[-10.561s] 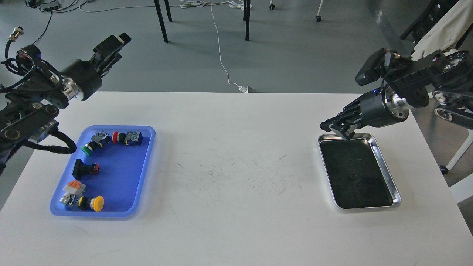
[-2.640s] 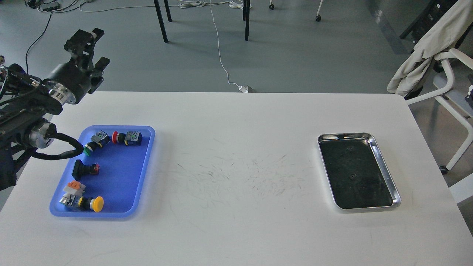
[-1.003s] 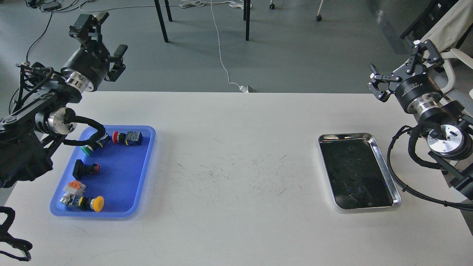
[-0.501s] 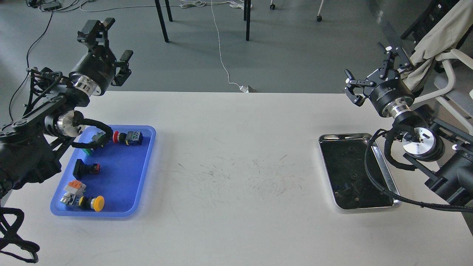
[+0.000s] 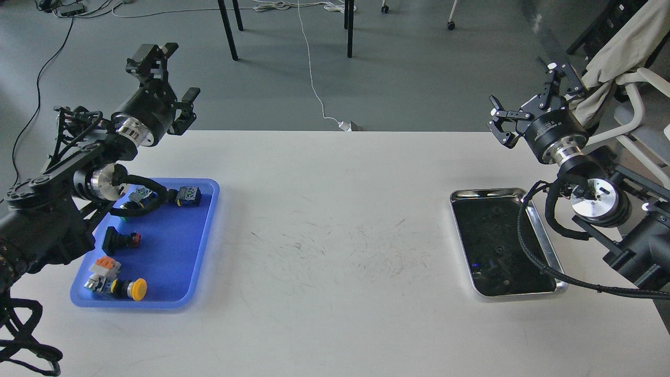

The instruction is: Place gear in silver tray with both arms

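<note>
Left gripper [image 5: 168, 78]: fingers spread, holding nothing, raised beyond the white table [image 5: 335, 314]'s far edge at about 10 o'clock.
Right gripper [image 5: 529, 100]: fingers splayed wide, holding nothing, above the far right corner at about 2 o'clock.
Silver tray [image 5: 559, 274]: lay flat at 3 o'clock near the table's right edge, its dark bottom bare; a black cable [image 5: 528, 256] from the right arm draped across its right rim.
Blue tray [image 5: 172, 246]: sat at 9 o'clock near the left edge, holding push-button parts, among them a yellow-capped switch [image 5: 137, 288]; the left arm's cable crossed its far end.
Open room: the table's scuffed centre between both trays lay wide and unobstructed.
</note>
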